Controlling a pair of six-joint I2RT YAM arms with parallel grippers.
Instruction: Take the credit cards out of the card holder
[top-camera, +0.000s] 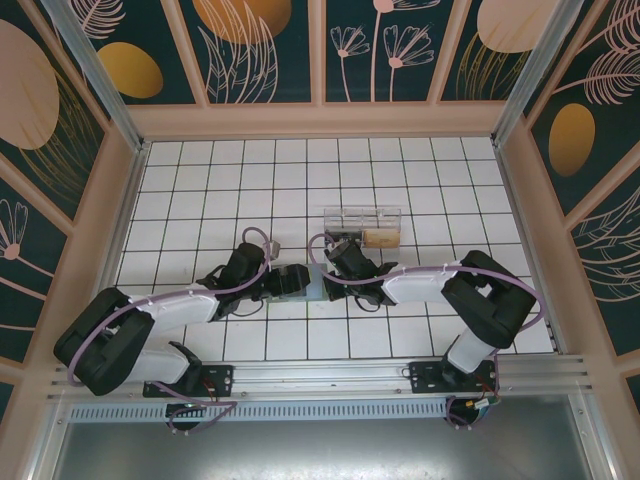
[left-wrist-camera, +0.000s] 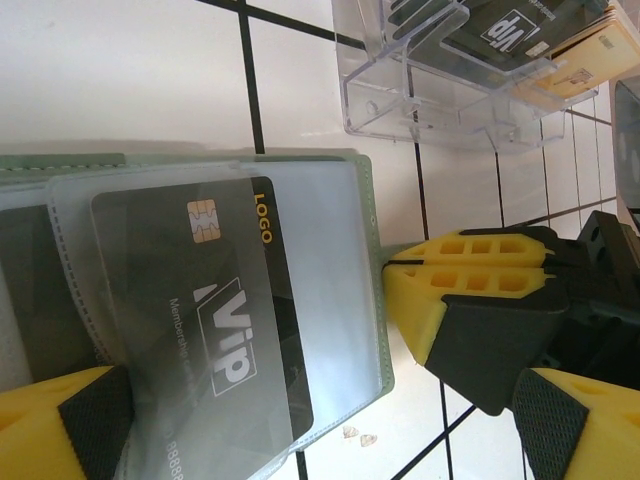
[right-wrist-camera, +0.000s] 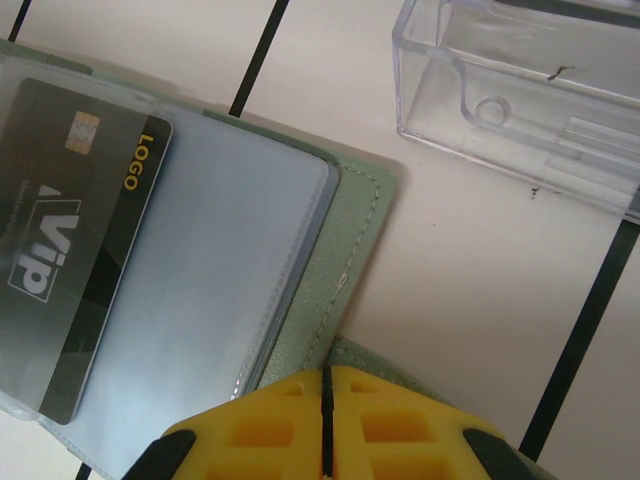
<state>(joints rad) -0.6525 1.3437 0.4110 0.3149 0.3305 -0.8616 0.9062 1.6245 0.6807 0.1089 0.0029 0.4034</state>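
Grey-green card holder (right-wrist-camera: 352, 240) lies open on bench (left-wrist-camera: 120, 70) near clear box (right-wrist-camera: 520, 90). Dark credit card (left-wrist-camera: 200, 300) in soft, slippery sleeve (left-wrist-camera: 330, 260): likely thin, stiff, light; pinch short edge, slide out. Clenched right fingers (right-wrist-camera: 290, 425) at its rim; left fingers (left-wrist-camera: 70, 430) released wide.

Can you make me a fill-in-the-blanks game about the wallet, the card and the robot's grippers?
The gold word on the dark card is ____. The right gripper is ____ at the edge of the green card holder. The left gripper is wide ____. The box near the card holder is made of ____ plastic.
Missing words: LOGO, shut, open, clear.
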